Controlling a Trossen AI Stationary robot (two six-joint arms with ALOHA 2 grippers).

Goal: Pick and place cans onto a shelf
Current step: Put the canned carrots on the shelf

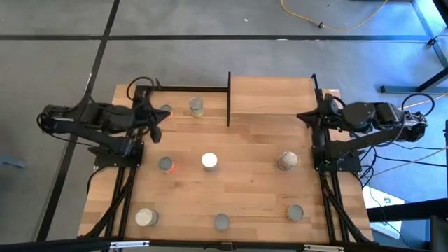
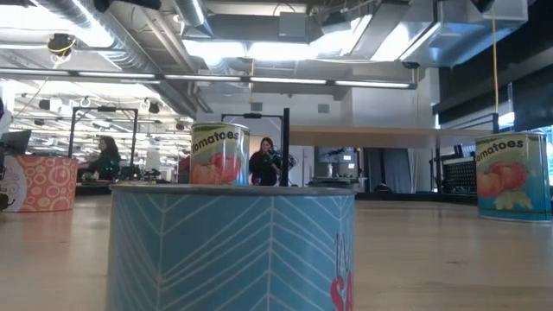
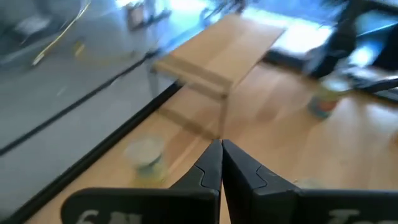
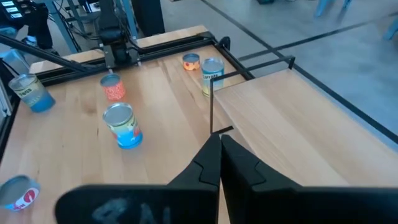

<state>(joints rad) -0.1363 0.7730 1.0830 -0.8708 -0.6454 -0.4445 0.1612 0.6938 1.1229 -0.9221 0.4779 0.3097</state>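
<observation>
Silver-topped cans (image 1: 209, 162) with tomato, blue and red labels dot the table; the light-wood shelf (image 1: 271, 94) stands bare. The left gripper (image 3: 221, 149) and right gripper (image 4: 219, 144) are pinched together, holding nothing.

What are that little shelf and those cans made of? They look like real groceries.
The shelf looks like pale wood with a matt finish, showing grain lines, on thin black posts, probably painted metal. The cans seem to be metal tins: their round tops look silvery. Their sides carry printed labels, likely paper, such as the tomato label.
</observation>
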